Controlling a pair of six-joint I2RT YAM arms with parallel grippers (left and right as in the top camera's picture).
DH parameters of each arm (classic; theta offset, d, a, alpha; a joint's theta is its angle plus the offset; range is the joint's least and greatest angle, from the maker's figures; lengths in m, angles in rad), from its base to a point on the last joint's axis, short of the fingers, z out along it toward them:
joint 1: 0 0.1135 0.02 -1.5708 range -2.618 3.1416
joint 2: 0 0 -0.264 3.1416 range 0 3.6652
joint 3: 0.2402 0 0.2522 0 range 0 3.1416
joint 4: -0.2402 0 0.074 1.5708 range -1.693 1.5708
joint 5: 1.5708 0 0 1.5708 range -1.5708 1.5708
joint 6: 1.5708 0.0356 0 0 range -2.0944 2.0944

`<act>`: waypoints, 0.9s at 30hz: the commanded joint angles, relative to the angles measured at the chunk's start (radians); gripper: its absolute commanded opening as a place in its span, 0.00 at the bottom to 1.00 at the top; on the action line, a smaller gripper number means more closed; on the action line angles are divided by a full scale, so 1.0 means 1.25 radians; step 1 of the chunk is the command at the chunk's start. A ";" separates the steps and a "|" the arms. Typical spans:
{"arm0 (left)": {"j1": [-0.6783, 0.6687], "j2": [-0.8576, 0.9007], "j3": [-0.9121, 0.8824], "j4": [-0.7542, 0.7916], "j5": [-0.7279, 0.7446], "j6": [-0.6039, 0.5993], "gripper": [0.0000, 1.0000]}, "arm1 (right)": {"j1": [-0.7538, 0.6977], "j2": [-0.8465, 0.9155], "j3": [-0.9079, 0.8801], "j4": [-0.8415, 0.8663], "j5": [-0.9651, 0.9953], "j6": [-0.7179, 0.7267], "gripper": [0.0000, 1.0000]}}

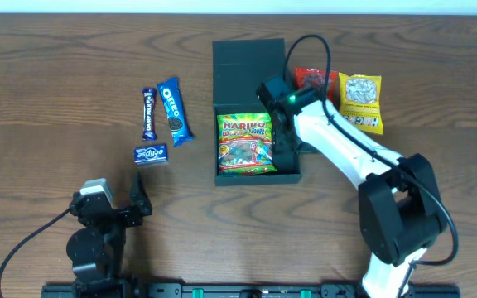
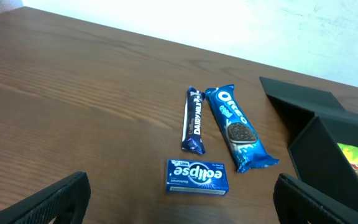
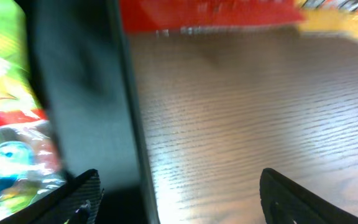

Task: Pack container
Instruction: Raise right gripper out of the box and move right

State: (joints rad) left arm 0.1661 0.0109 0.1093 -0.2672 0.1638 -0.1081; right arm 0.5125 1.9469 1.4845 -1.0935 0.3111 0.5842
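Observation:
The container is a dark box with its flap lid open toward the back, at the middle of the table. A green Haribo bag lies inside it. My right gripper is open and straddles the box's right wall, one finger inside next to the Haribo bag, one outside over the wood. My left gripper is open and empty near the front left, short of the blue Eclipse box. The container's corner shows at the right of the left wrist view.
An Oreo pack and a Dairy Milk bar lie left of the container, with the Eclipse box in front of them. A red packet and a yellow snack bag lie right of the container.

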 commanded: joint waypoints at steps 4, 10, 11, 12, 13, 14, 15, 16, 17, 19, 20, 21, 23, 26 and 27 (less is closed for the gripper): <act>-0.003 -0.005 -0.020 -0.006 -0.008 0.002 0.95 | -0.001 -0.104 0.188 -0.089 -0.027 -0.056 0.98; -0.003 -0.005 -0.020 -0.006 -0.008 0.002 0.95 | -0.001 -0.230 0.246 -0.129 -0.129 -0.083 0.99; -0.003 -0.005 -0.020 -0.006 -0.008 0.003 0.95 | -0.001 -0.252 0.246 -0.133 -0.151 -0.083 0.99; -0.003 -0.005 -0.020 -0.006 -0.008 0.002 0.95 | -0.001 -0.272 0.246 -0.136 -0.168 -0.083 0.99; -0.003 -0.005 -0.020 -0.006 -0.008 0.002 0.95 | -0.001 -0.296 0.246 -0.142 -0.186 -0.083 0.99; -0.003 -0.005 -0.020 -0.006 -0.008 0.003 0.95 | -0.001 -0.320 0.246 -0.147 -0.201 -0.083 0.99; -0.003 -0.005 -0.020 -0.006 -0.008 0.002 0.95 | -0.001 -0.334 0.246 -0.150 -0.212 -0.091 0.99; -0.003 -0.005 -0.020 -0.006 -0.008 0.002 0.95 | -0.001 -0.348 0.246 -0.154 -0.224 -0.104 0.99; -0.003 -0.005 -0.020 -0.006 -0.008 0.003 0.95 | -0.001 -0.360 0.246 -0.157 -0.235 -0.117 0.99; -0.003 -0.005 -0.020 -0.006 -0.008 0.003 0.95 | -0.001 -0.385 0.246 -0.178 -0.242 -0.142 0.99; -0.003 -0.005 -0.020 -0.006 -0.008 0.002 0.95 | -0.001 -0.392 0.246 -0.191 -0.241 -0.146 0.99; -0.003 -0.005 -0.020 -0.006 -0.008 0.003 0.95 | -0.001 -0.396 0.246 -0.205 -0.241 -0.146 0.99; -0.003 -0.005 -0.020 -0.006 -0.008 0.003 0.95 | -0.001 -0.403 0.246 -0.238 -0.243 -0.147 0.99; -0.003 -0.005 -0.020 -0.006 -0.008 0.002 0.95 | -0.001 -0.403 0.245 -0.284 -0.285 -0.201 0.99; -0.003 -0.005 -0.020 -0.006 -0.008 0.002 0.95 | -0.001 -0.403 0.245 -0.296 -0.292 -0.209 0.99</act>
State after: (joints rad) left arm 0.1661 0.0109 0.1093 -0.2676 0.1638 -0.1081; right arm 0.5125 1.4513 1.7813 -1.4422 -0.0036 0.3927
